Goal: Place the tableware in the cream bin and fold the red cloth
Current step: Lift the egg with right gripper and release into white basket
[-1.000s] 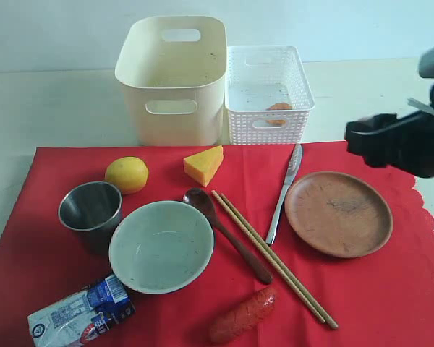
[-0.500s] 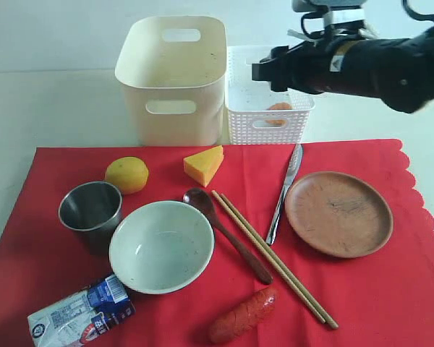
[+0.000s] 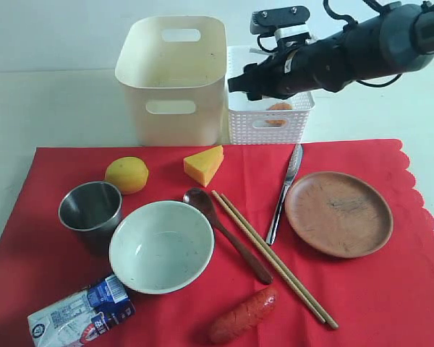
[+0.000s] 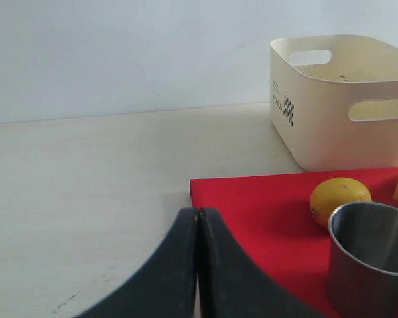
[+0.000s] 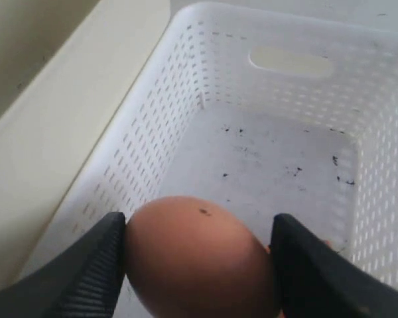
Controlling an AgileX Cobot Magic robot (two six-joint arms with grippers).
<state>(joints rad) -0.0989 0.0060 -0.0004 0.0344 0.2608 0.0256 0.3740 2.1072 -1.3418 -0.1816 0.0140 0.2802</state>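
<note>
On the red cloth [image 3: 390, 289] lie the steel cup [image 3: 91, 210], pale bowl [image 3: 161, 246], dark spoon [image 3: 228, 235], chopsticks [image 3: 275, 260], knife [image 3: 284, 191] and reddish-brown plate [image 3: 338, 213]. The cream bin [image 3: 172, 79] stands behind the cloth. My right gripper [image 3: 242, 83] hangs over the white perforated basket [image 3: 267, 123], shut on a brown egg [image 5: 199, 258]. My left gripper [image 4: 198, 212] is shut and empty, high over the bare table by the cloth's edge [image 4: 252, 199], near the cup [image 4: 371, 258]. It is out of the exterior view.
A lemon [image 3: 126, 174], cheese wedge [image 3: 204, 165], sausage [image 3: 242, 315] and milk carton [image 3: 79, 312] also lie on the cloth. An orange item [image 3: 278, 108] sits inside the white basket. The basket stands right beside the cream bin [image 4: 338, 99].
My right arm has swung from the far right edge leftward and now hangs over the white basket. Nothing on the cloth has moved.
</note>
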